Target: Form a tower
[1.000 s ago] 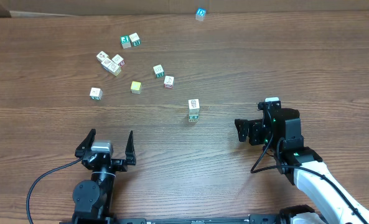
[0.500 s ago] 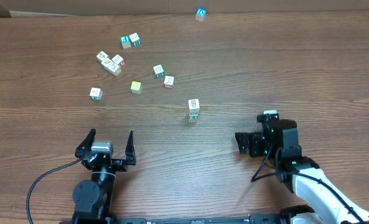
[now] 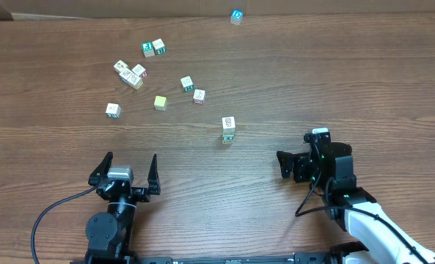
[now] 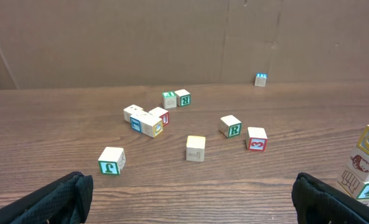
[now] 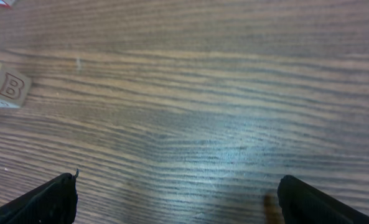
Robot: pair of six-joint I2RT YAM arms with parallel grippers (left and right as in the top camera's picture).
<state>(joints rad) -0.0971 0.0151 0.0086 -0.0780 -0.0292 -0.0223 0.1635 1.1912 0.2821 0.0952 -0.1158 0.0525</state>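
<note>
The tower is a slim upright stack of small picture cubes in the middle of the wooden table, with a white dark-marked cube on top. It also shows at the right edge of the left wrist view as the tower. My right gripper is open and empty, low over the table to the right of the tower and nearer the front, well apart from it. My left gripper rests open and empty near the front edge on the left. A pale cube marked B lies ahead-left of the right gripper.
Several loose cubes lie scattered at the back left: a pair, a cluster, a green-lettered cube, a red-marked cube, a yellow cube and a white cube. A blue cube sits by the far edge.
My right arm has drawn back a little toward the front of the table, away from the tower, with its jaws still wide. The left arm and the cubes have not moved.
</note>
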